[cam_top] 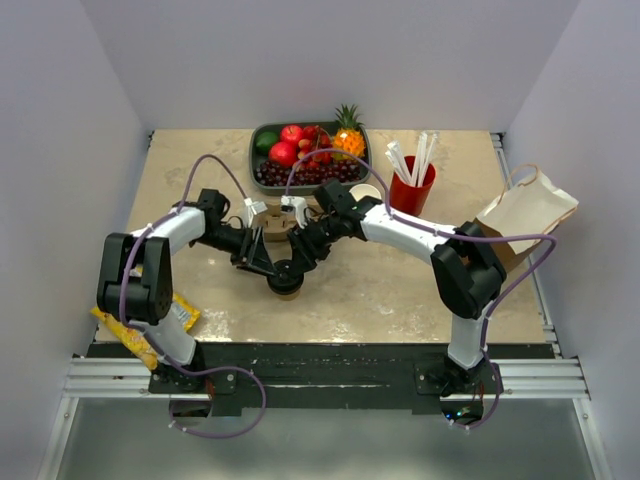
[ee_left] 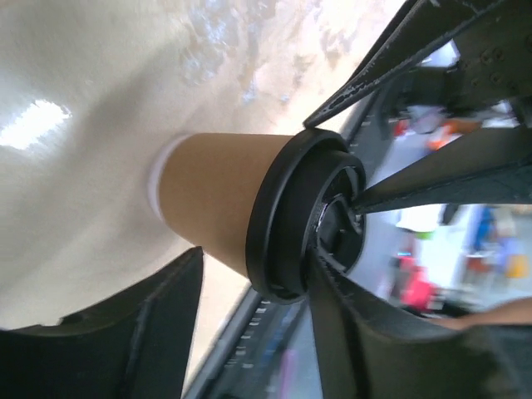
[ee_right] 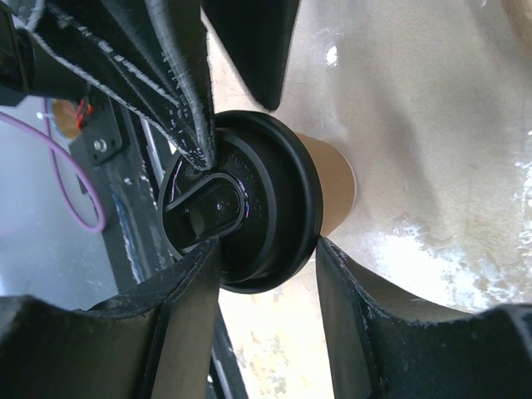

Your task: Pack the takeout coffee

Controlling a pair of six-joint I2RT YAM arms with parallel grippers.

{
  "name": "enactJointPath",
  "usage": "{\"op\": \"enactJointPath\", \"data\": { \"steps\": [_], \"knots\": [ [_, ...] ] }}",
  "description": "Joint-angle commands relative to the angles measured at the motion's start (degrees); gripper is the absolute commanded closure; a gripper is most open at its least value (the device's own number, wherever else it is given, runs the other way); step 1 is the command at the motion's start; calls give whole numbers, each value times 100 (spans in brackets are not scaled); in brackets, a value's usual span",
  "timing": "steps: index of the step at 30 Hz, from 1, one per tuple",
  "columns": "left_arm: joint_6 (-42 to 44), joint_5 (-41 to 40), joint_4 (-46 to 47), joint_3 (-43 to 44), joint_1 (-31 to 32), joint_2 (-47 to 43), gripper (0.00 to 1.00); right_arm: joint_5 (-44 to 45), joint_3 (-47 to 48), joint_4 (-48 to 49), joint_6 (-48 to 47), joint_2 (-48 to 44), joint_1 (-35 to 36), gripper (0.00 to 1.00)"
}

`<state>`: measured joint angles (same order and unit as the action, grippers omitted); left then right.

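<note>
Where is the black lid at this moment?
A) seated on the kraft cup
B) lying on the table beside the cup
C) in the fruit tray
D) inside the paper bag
A: both wrist views show the black lid capping the mouth of the kraft cup.

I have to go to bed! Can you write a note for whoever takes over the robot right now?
Left end effector: straddles the rim of the round black plastic lid; grip unclear.
Right end effector: pinches that rim from the opposite side.
Small kraft-brown paper cup: upright on the beige table, between the arms.
Done: lid is on the cup.
Left: cup not packed; the paper bag at the right edge seems the likely place.
</note>
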<state>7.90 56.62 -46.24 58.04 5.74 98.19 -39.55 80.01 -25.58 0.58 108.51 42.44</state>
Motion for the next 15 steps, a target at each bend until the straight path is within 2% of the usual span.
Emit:
{"op": "enactJointPath", "data": {
  "steps": [1,4,5,6,11,15],
  "knots": [
    [1046,-1348,634,110,94,-527,40,221,234,-430,-813,48,-112,49],
    [1222,-952,335,532,94,-740,19,-202,690,-666,-989,48,-340,47],
    [1231,-890,283,620,94,-749,7,-263,909,-728,-1059,30,-376,46],
    [1240,-890,195,743,94,-758,1,-307,1016,-781,-1112,4,-402,46],
    [1468,-759,299,762,94,-1038,0,-255,1377,-984,-1324,-373,-718,44],
    [2337,-556,563,350,112,-1819,0,105,1088,-1089,-1674,-900,-1009,44]
  ]
}}
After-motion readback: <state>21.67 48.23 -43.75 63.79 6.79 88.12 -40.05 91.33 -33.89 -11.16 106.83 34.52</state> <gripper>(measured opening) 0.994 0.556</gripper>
